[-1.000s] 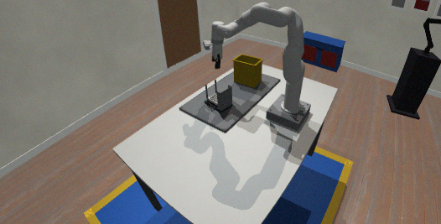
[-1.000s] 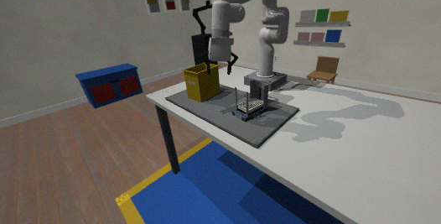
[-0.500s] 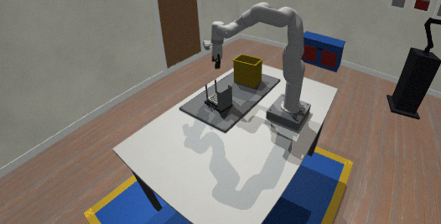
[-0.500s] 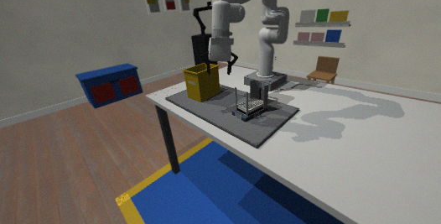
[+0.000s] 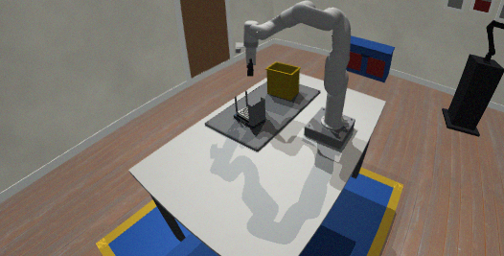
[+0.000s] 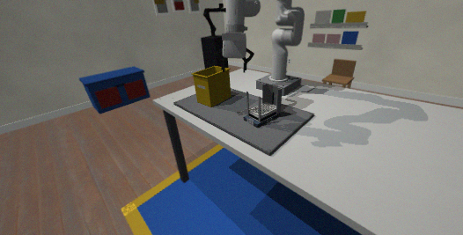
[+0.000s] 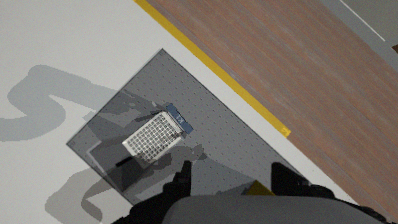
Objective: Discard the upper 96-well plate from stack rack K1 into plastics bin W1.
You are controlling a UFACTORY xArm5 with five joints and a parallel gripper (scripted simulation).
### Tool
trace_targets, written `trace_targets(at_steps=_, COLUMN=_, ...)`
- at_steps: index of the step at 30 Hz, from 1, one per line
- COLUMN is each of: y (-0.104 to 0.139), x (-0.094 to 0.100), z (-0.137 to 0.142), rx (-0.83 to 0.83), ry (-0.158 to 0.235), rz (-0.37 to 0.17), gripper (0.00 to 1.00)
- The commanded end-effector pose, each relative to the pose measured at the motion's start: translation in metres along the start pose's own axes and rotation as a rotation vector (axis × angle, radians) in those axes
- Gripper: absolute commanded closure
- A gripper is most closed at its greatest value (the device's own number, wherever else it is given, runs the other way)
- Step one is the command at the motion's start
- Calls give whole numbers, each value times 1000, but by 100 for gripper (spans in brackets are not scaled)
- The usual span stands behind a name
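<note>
The stack rack K1 [image 5: 249, 110] [image 6: 262, 106] stands on the dark grey mat [image 5: 230, 130] [image 6: 273, 139] [image 7: 215, 110], with thin upright posts. A white 96-well plate [image 5: 242, 114] [image 6: 260, 112] [image 7: 152, 136] lies on top inside it; I cannot make out the plate below it. The yellow plastics bin W1 [image 5: 283, 80] [image 6: 212, 86] [image 7: 259, 189] stands upright at the mat's far end, and only its corner shows in the wrist view. My gripper [image 5: 249, 70] [image 6: 246, 60] [image 7: 230, 175] is open and empty. It hangs high above the mat, between the rack and the bin.
The arm's base [image 5: 331, 128] [image 6: 279, 84] is bolted to the white table [image 5: 230, 188] [image 6: 396, 159] beside the mat. The table edge runs close to the mat on the bin side. A blue cabinet [image 5: 371, 58] [image 6: 115, 88] and a black stand [image 5: 471, 97] are on the floor.
</note>
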State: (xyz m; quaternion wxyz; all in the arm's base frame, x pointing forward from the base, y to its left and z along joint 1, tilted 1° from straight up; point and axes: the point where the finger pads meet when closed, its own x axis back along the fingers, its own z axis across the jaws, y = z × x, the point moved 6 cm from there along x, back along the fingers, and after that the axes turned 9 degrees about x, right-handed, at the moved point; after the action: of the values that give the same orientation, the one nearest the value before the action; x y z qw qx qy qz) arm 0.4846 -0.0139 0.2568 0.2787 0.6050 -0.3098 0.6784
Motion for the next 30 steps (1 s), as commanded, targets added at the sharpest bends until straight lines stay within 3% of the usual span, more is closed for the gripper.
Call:
trace_targets(at_steps=1, y=7, x=13, z=-9, rx=-92, ry=-10, rz=-11, gripper=0)
trace_targets(at_steps=24, y=41, x=55, z=-51, rx=-471, ry=-45, rz=-81, gripper=0)
trace_targets(at_steps=30, y=23, x=49, z=-67, rx=-637, ry=-42, rz=-92, gripper=0)
